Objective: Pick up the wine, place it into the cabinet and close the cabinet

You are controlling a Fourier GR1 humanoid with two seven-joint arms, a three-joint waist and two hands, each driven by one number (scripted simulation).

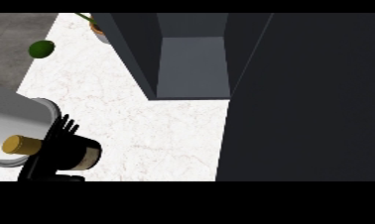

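- Wine bottle (89, 152): the left hand (51, 149) is open beside it, fingers straight; only the cork end and part of the label show.
- Left hand: its base is cut off at the lower edge.
- Plant pot (99, 31): clipped at the top edge, leaving a sliver of rim and a stem.
- Cabinet door (307, 99): runs off the right edge.
- Small green object (41, 48): too small to identify.

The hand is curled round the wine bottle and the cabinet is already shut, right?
Not shut: the head view shows the cabinet open, its inside showing. The left hand is at the wine bottle, but its fingers are straight, not curled round it.
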